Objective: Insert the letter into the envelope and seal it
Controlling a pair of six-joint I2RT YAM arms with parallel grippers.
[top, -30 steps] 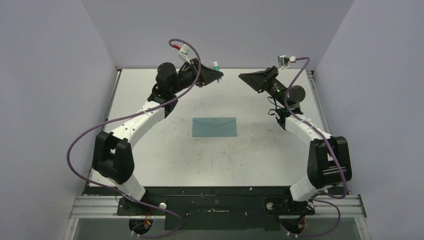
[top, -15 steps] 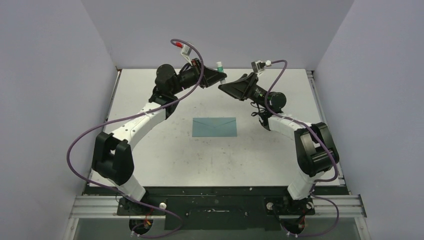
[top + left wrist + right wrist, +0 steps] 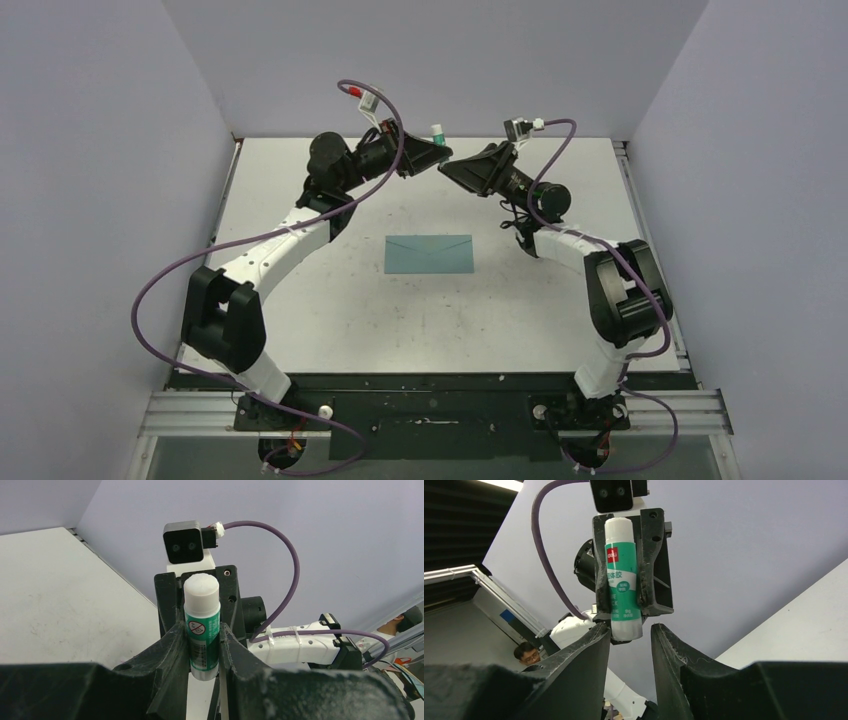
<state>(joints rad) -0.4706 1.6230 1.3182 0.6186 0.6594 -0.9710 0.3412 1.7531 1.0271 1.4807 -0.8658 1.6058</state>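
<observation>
Glue stick (image 3: 622, 575) clenched in left gripper (image 3: 202, 632), right gripper (image 3: 630, 632) parted about its end; envelope (image 3: 429, 254) flat, closed.

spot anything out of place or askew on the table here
Nothing spilled or damaged. The envelope lies flat and straight; the left gripper holds the glue stick in the air. Only oddity: no letter in view.
</observation>
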